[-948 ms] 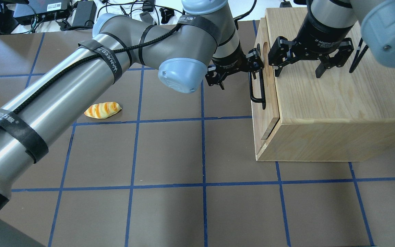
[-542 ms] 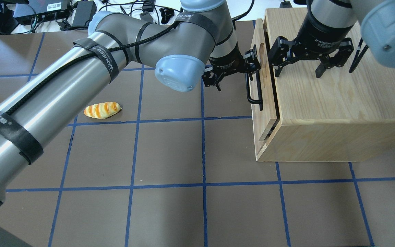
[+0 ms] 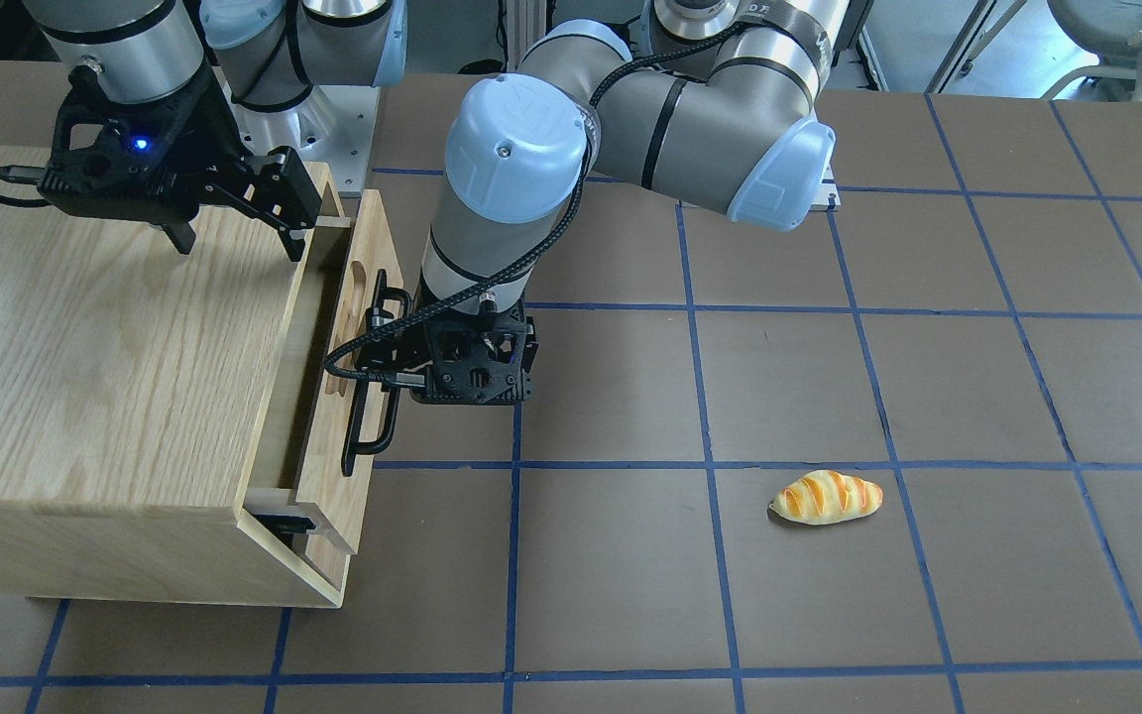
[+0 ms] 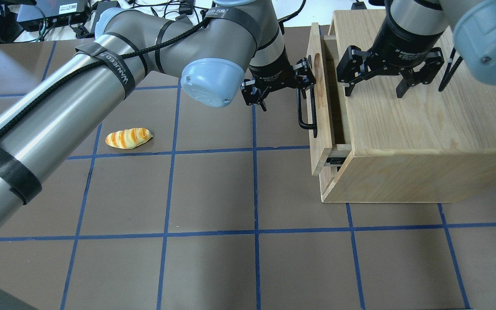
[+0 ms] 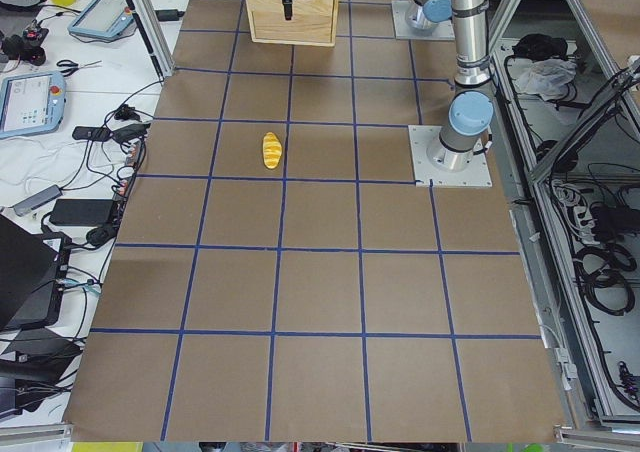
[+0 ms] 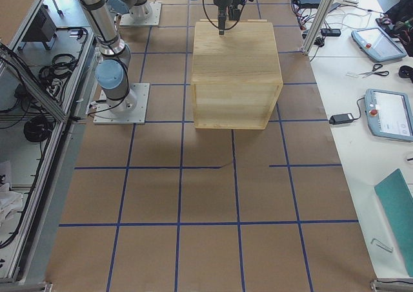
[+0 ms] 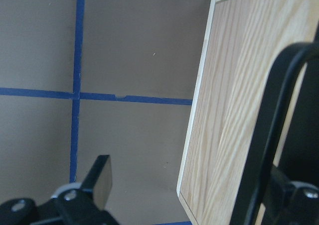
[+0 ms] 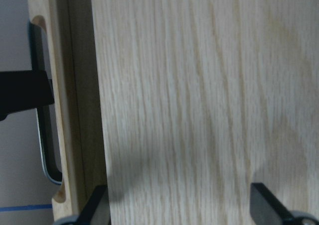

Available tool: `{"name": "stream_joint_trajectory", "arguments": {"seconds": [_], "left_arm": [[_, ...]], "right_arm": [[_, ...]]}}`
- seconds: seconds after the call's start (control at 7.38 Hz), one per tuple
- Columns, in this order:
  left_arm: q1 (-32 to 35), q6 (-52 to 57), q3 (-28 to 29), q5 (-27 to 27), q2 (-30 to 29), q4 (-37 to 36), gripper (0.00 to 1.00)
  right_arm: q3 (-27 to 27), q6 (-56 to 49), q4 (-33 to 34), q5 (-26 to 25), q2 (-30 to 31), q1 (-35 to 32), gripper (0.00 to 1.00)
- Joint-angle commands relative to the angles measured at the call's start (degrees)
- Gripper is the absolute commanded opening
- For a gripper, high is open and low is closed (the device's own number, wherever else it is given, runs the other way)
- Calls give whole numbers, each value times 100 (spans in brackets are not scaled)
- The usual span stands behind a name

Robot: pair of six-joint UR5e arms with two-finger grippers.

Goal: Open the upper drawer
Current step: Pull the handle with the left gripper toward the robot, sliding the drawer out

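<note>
The upper drawer (image 4: 322, 129) of the light-wood cabinet (image 4: 424, 129) stands partly pulled out, with a gap behind its front (image 3: 353, 397). Its black bar handle (image 4: 302, 114) runs along the front. My left gripper (image 4: 284, 92) is open, and one finger is hooked behind the handle; the bar (image 7: 264, 150) fills the right of the left wrist view, with the other finger (image 7: 99, 177) apart from it. My right gripper (image 4: 375, 88) is open, with its fingertips above the cabinet top (image 8: 199, 110) near the drawer edge.
A striped bread roll (image 4: 128, 138) lies on the brown gridded table, well left of the cabinet. Cables and power bricks (image 4: 58, 17) sit beyond the far table edge. The lower cabinet front (image 3: 318, 570) sits under the drawer.
The left gripper has moved left, away from the cabinet, and the upper drawer has slid out with it. The right gripper has stayed in place above the cabinet top.
</note>
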State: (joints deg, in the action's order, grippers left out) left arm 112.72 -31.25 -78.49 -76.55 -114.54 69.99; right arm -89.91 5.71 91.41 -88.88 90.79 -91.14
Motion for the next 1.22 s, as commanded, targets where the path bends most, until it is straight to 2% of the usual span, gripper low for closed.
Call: {"name": "stream_joint_trajectory", "arguments": {"seconds": [0.0,0.95,1.08], "left_arm": [[-145,136,0,-9,28,180,100],[-611,567,-18,-9,212,638,100],[-646,645,-9,-148,212,665,100]], "right_arm": [[0,0,0,-7,0,0,100],[0,0,0,-7,0,0,100],[0,0,0,-7,0,9,100]]}}
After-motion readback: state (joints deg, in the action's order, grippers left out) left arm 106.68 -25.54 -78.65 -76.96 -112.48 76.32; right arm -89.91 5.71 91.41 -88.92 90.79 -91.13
